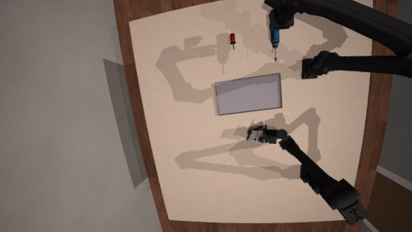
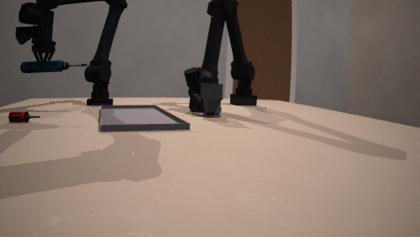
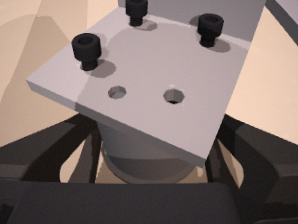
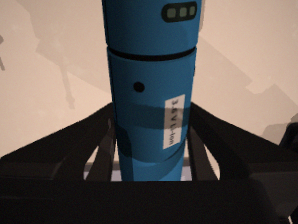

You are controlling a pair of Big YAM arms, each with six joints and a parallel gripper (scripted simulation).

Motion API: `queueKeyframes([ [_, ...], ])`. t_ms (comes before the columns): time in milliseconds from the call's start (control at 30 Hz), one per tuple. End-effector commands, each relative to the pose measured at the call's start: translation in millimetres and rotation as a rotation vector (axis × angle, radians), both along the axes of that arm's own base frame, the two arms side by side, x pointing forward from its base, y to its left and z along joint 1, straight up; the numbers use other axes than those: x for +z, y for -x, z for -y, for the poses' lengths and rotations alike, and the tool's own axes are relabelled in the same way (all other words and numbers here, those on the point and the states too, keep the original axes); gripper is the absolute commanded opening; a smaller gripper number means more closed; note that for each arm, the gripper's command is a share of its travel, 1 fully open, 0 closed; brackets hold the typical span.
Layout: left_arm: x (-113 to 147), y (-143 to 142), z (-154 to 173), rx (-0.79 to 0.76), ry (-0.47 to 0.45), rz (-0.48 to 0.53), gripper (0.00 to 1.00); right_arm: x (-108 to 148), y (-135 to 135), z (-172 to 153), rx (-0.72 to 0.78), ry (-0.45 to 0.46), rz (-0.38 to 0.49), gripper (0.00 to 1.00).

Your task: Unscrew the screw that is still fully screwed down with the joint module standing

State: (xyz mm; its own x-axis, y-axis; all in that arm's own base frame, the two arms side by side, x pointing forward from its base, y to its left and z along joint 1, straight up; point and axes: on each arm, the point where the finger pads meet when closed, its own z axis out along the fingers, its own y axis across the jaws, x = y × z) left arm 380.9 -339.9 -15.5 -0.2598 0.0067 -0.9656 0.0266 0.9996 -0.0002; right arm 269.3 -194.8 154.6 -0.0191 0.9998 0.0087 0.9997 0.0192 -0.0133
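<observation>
Four views around the tray (image 1: 249, 111) (image 2: 144, 127)
Top looks down above it; exterior looks low across it, sharing it; both wrist views face down close, either side of it.
</observation>
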Motion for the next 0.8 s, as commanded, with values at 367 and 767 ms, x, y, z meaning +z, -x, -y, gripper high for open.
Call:
queueKeyframes([
  [367, -9, 7, 2, -0.014, -0.012, -0.001, 0.59, 30, -28, 14, -0.002, 0.041, 0.064, 0.42],
  [767, -9, 7, 2, -0.014, -0.012, -0.001, 0.59, -14, -14, 4, -0.002, 0.016, 0.028, 0.42],
])
